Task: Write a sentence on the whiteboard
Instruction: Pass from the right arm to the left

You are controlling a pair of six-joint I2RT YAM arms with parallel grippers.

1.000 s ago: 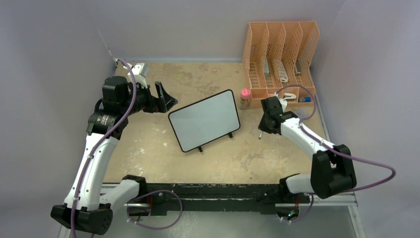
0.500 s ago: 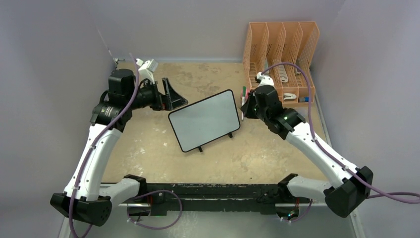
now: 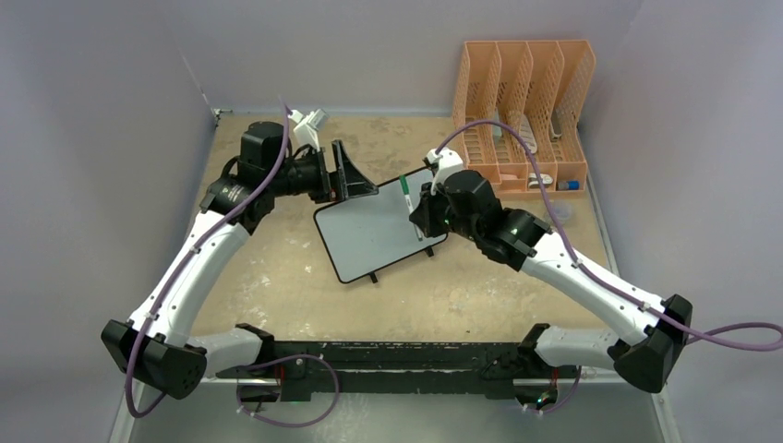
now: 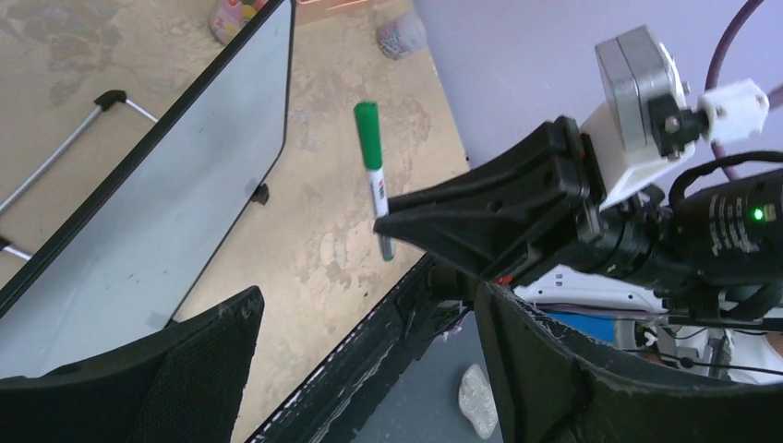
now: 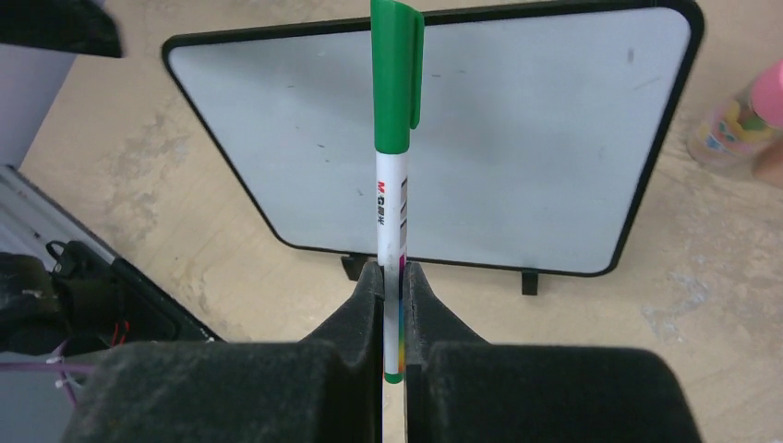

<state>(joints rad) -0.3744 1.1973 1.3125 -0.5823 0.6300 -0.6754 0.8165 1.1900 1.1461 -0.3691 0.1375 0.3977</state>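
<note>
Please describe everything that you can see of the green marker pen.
The marker is a slim pen that looks like plastic. It has a white printed barrel, a green cap with a clip, fitted on, and a green tail end. The right end effector is shut on its lower barrel, with the cap pointing away from the fingers. It hangs in the air by the blank whiteboard, and only the fingers seem to touch it.

Reaches from the near-left base toward the far middle with the left arm, left claw spread wide. Stretches the right arm far and leftward, right claw pinched tight on a green marker.
</note>
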